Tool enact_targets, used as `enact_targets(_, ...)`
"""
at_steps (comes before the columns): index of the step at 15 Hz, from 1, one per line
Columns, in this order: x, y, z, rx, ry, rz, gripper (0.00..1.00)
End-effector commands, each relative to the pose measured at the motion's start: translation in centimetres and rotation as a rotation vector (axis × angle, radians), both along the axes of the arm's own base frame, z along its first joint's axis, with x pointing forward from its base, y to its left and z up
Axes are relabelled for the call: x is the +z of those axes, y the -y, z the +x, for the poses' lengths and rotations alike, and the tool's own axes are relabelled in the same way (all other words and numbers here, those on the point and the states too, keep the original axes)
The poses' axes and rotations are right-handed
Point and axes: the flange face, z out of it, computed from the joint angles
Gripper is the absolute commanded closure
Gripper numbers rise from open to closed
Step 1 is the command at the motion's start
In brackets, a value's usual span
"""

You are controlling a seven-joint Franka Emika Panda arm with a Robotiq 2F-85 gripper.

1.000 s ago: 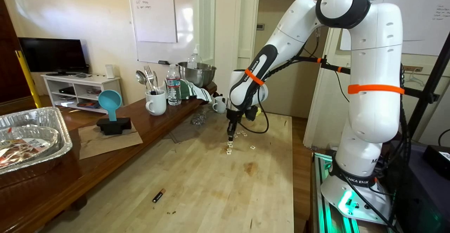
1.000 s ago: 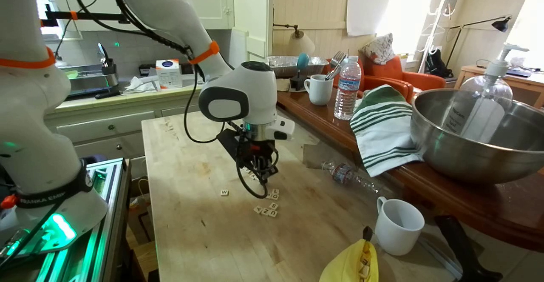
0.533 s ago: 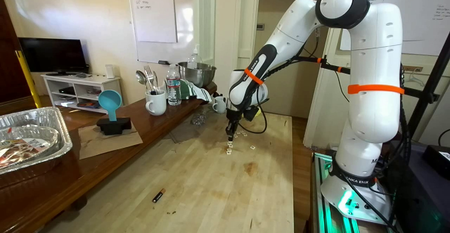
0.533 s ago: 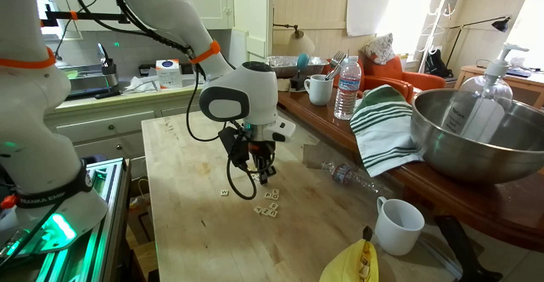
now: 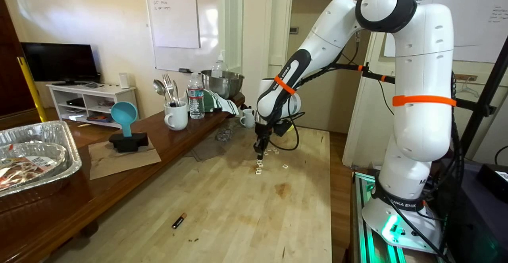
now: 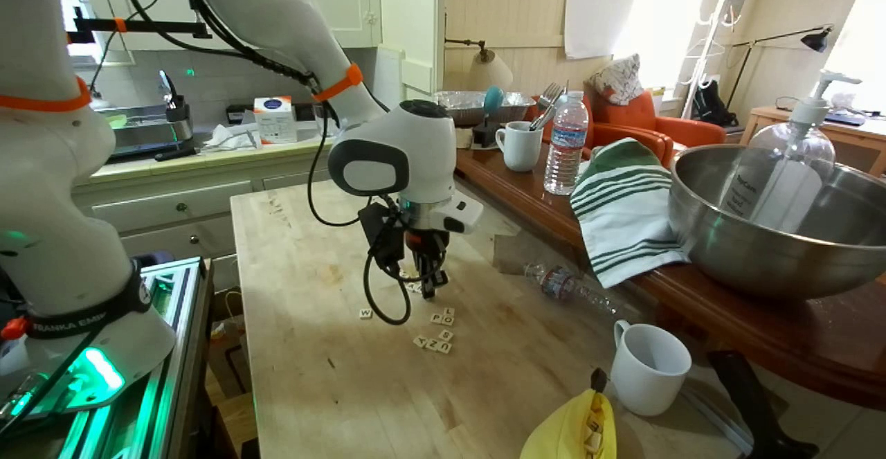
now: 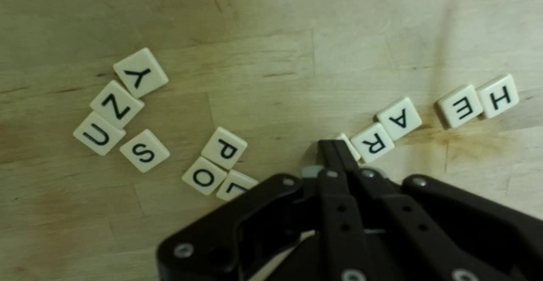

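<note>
black two-finger gripper [image 7: 338, 154]: fingers together, nothing visible between. tips overlap a square cream plastic-looking letter tile [image 7: 351, 147], just left of the matching r tile [image 7: 372, 143] in the wrist view; contact unconfirmed. risk: sideways drift or excess downforce could skew both.

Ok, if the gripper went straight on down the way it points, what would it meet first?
Probably the partly hidden tile beside the R tile, or the tabletop right by it; the shut gripper covers that spot, so depth is unclear.
</note>
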Motion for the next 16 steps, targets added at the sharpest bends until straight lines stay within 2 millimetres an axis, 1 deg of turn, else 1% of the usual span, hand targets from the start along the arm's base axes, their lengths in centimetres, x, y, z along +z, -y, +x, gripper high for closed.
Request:
enact_targets(1,-1.4,-0.7,0.1,-0.025,-0.051,0.03,1.0)
enact_targets(7,-1.4,-0.8,0.0,-0.037,-0.061,0.036,1.0)
enact_targets(11,-0.2,-0.7,-0.4,-0.04,-0.035,0.033,1.0)
enact_targets(16,1.1,-1.6,-1.2,-0.017,-0.004,0.029,1.0)
